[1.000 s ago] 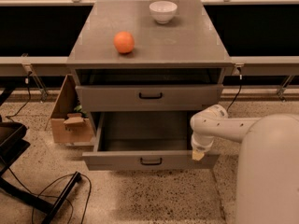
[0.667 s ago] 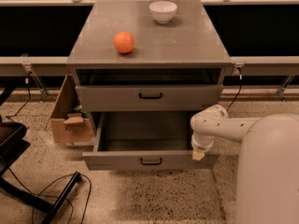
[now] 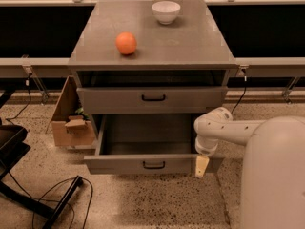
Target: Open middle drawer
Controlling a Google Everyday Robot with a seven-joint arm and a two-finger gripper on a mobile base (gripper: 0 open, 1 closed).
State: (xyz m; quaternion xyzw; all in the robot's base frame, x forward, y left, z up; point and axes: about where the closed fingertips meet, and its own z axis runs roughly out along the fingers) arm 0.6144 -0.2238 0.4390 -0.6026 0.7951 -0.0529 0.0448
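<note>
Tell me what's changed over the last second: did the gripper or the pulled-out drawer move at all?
Only the gripper's jaws moved: they opened fully. The gripper hangs in the same place at the right end of the middle drawer front, and that drawer is pulled out just as far. The orange and white bowl sit where they were on the cabinet top.

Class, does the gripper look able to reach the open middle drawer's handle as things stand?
Probably yes: the gripper hangs beside the right end of the middle drawer, and only bare drawer front lies between it and the handle.
</note>
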